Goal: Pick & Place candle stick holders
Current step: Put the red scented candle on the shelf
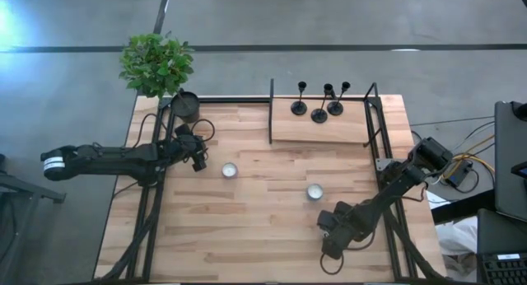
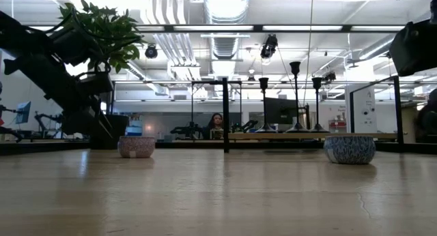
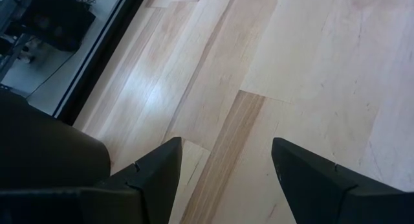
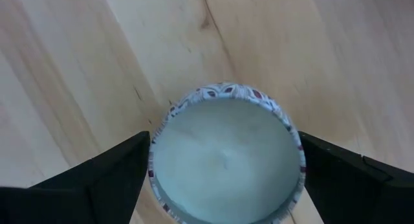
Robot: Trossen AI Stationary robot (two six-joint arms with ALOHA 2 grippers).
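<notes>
Candle stick holders [image 1: 318, 105] stand untouched; left gripper [image 3: 223, 179] open above bare table, right gripper [image 4: 223, 175] open near a candle bowl [image 4: 226, 162].

You've got two matte-black arms: chunky link housings, rounded joints. Left arm [image 1: 107, 159] has a white band with dark marks near its outer end and cable loops at the wrist. Right arm [image 1: 387, 194] ends in a blocky base housing, no markings visible. Fingers [image 3: 152, 175] are flat black wedges tapering to points, each with a small notch on the upper edge.
</notes>
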